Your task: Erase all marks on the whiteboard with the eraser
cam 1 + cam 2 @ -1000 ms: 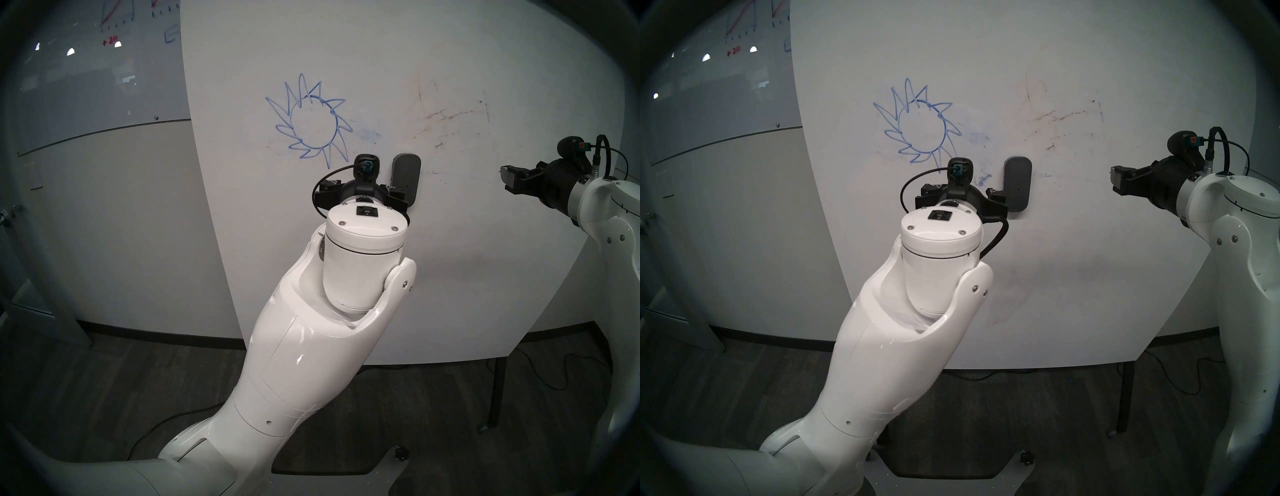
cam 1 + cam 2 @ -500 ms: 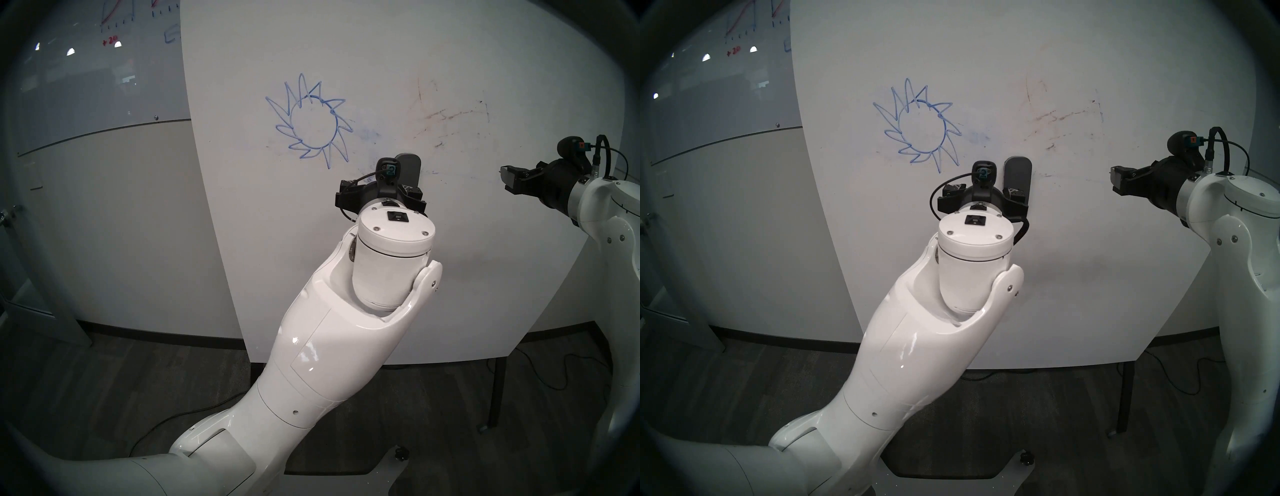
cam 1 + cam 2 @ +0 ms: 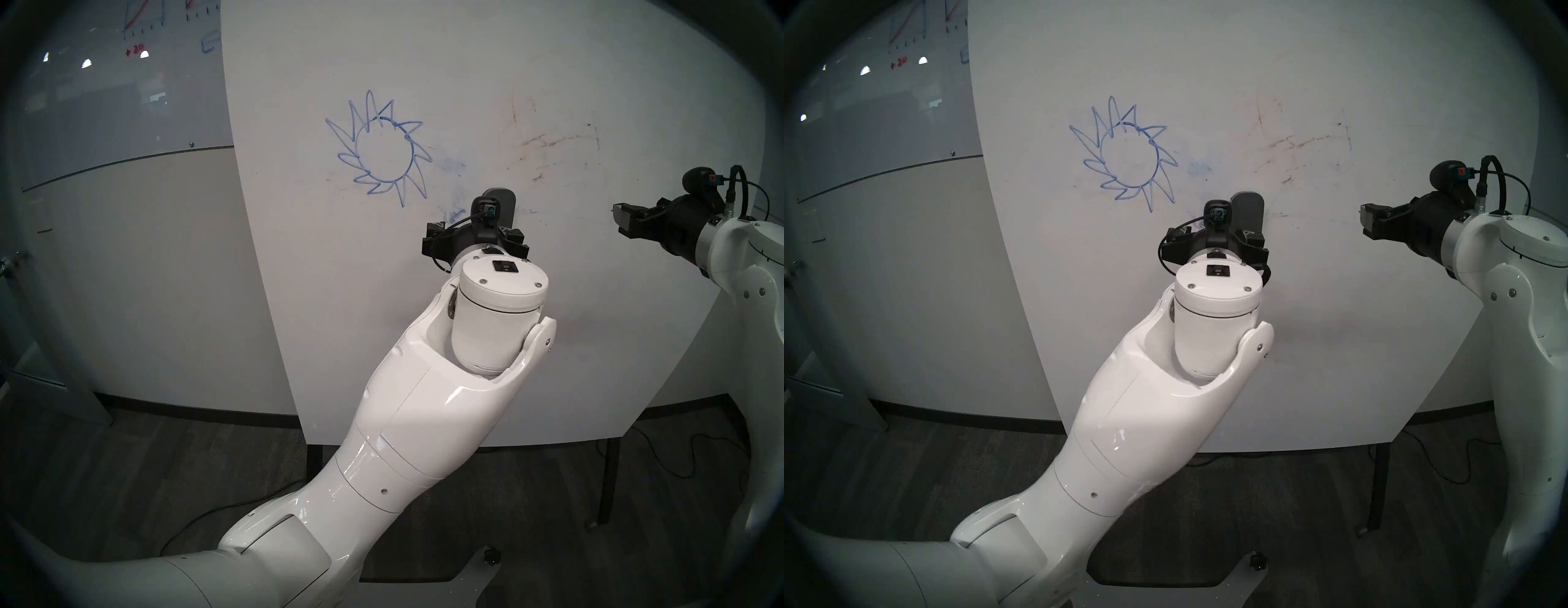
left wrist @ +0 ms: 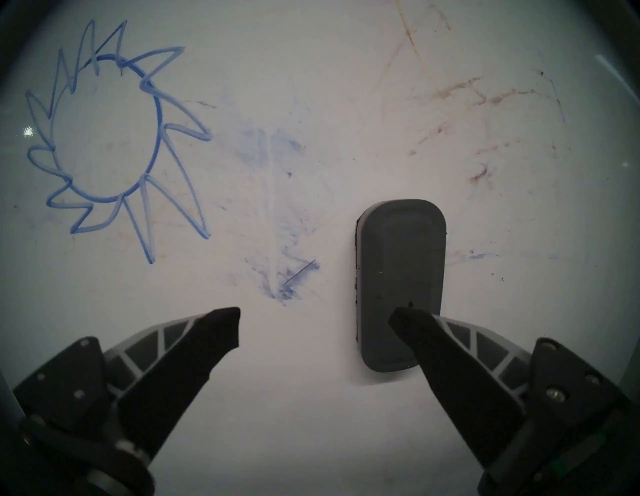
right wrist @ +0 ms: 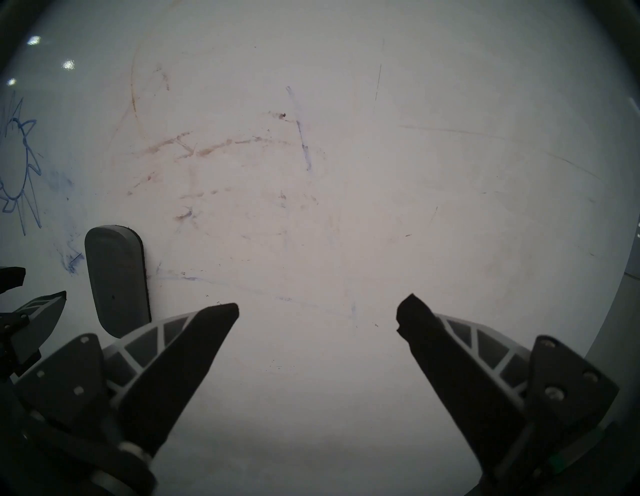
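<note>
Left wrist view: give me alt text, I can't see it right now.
The open left gripper faces the whiteboard, one fingertip overlapping the upright dark grey eraser stuck there. A blue sun drawing sits upper left, blue smudges between.

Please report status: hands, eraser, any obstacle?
Left hand open, at eraser, no grip. Right hand open, empty. Eraser on whiteboard. Blue marks unerased. No obstacle.

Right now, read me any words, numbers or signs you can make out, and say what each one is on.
"+20", in red, on the glass board behind the whiteboard.
Graph scribbles with tick marks on the same glass board: no readable figures.
Blue sun drawing and brownish streaks on the whiteboard: no letters.
Eraser: no label visible.
</note>
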`<action>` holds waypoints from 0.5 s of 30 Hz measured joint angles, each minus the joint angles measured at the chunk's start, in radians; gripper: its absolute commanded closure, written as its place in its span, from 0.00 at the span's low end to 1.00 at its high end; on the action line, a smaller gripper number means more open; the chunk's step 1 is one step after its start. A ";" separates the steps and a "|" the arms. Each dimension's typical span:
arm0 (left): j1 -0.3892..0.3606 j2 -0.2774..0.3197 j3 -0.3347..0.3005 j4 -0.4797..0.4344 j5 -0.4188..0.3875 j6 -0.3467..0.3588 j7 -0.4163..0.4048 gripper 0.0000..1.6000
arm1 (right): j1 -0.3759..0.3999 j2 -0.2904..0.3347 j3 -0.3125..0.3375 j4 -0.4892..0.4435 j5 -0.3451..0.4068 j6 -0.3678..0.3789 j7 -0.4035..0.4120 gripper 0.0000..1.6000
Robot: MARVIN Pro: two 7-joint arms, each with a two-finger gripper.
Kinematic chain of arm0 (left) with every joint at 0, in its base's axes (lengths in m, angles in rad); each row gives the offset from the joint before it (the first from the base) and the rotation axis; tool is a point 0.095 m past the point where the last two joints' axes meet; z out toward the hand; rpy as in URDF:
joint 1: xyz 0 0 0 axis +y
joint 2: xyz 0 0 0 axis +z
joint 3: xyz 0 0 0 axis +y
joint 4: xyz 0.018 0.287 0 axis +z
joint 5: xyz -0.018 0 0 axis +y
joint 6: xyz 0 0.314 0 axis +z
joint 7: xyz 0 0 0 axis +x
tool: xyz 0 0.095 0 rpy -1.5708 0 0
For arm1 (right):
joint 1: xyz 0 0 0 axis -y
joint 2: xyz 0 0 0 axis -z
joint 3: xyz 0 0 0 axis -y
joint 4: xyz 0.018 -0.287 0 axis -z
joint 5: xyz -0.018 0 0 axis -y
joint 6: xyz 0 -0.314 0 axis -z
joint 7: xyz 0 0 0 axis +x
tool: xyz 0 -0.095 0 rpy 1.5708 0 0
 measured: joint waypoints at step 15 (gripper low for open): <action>-0.057 -0.051 0.028 0.103 -0.027 -0.043 -0.011 0.00 | 0.000 0.001 0.000 0.000 0.001 0.000 0.000 0.00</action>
